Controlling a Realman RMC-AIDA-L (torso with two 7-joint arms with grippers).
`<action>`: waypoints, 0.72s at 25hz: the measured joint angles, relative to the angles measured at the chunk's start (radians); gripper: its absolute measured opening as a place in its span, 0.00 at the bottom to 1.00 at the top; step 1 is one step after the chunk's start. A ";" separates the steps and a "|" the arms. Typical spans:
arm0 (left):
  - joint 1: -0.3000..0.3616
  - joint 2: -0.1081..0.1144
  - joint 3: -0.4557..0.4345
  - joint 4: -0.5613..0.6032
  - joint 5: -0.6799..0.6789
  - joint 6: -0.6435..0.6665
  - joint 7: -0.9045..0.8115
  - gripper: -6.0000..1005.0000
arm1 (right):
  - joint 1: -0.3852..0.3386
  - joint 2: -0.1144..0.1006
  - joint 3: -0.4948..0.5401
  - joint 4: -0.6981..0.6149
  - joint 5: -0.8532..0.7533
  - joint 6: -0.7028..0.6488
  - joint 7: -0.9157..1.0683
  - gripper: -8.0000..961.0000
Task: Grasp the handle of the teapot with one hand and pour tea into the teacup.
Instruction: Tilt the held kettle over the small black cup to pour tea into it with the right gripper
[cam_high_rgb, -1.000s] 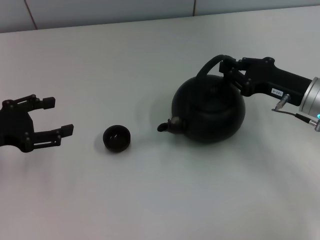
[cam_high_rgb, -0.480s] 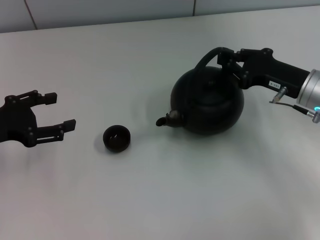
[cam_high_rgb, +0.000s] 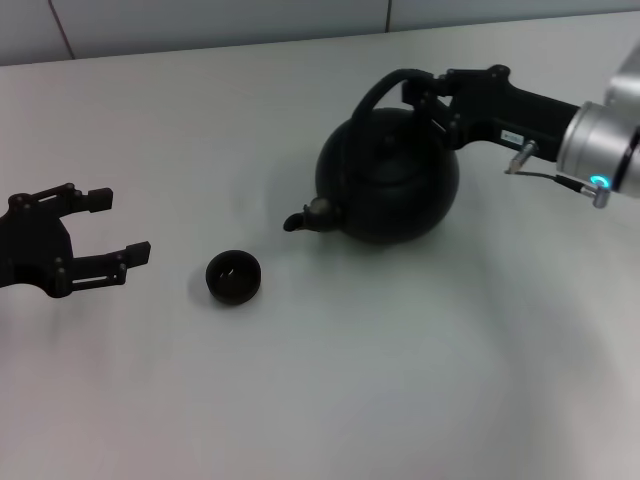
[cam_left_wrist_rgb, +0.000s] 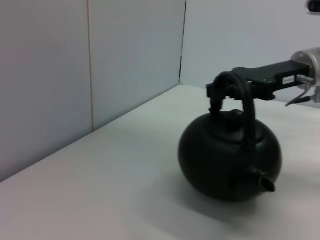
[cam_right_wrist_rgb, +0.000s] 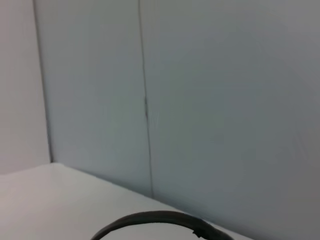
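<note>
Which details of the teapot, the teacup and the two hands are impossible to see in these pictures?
- Teapot contents: hidden under its lid, every view.
- Teacup contents: too dark and small, head view.
- Teacup: missing from both wrist views.
- Right hand finger pads on the handle: hidden by the hand's body.
- Handle: cut off by the edge, right wrist view.
- Left hand: open, idle.

Plain white matte table (cam_high_rgb: 330, 400), running back to a pale panelled wall (cam_high_rgb: 200, 20). Directly on it: a small dark round teacup (cam_high_rgb: 233, 276), standing alone left of centre. Right of it and well apart, a large black teapot (cam_high_rgb: 388, 180), spout toward the cup; cannot tell whether its base touches the surface. Soft shadow beneath the pot.
</note>
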 joint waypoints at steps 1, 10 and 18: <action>0.002 0.001 0.002 0.001 0.001 0.003 0.000 0.84 | 0.000 0.000 0.000 0.000 0.000 0.000 0.000 0.14; 0.014 0.003 0.006 0.002 0.008 0.041 -0.012 0.84 | 0.036 0.001 -0.119 -0.045 -0.001 0.030 0.007 0.14; 0.026 0.005 0.007 0.004 0.009 0.057 -0.012 0.84 | 0.043 0.001 -0.152 -0.086 0.000 0.034 0.012 0.14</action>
